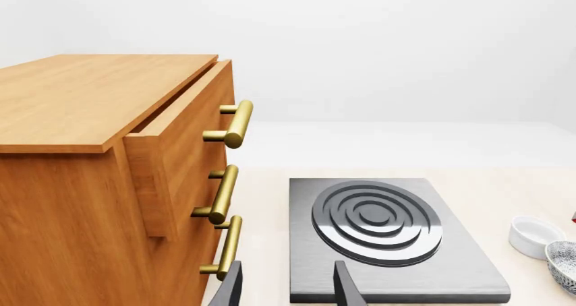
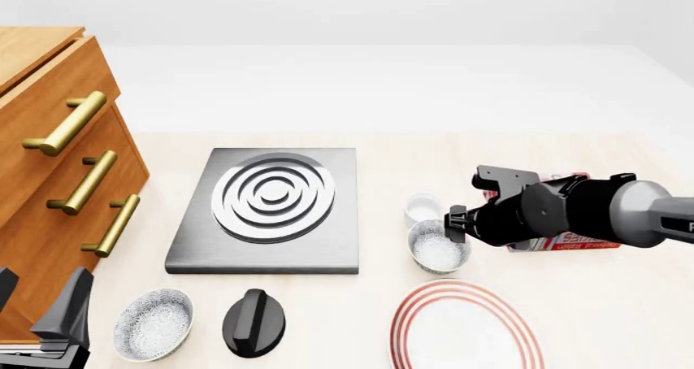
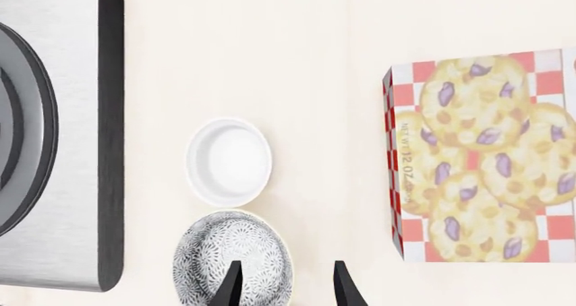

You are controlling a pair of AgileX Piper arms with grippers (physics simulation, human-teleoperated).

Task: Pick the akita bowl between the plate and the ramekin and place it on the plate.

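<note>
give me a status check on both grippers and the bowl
Left gripper open, idle near the drawers. Right gripper open over akita bowl, not gripping. Bowl sits between ramekin and plate.

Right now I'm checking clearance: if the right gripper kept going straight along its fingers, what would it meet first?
Probably the akita bowl: one finger of the right gripper sits over its rim, the other over bare table. Depth is unclear.
</note>
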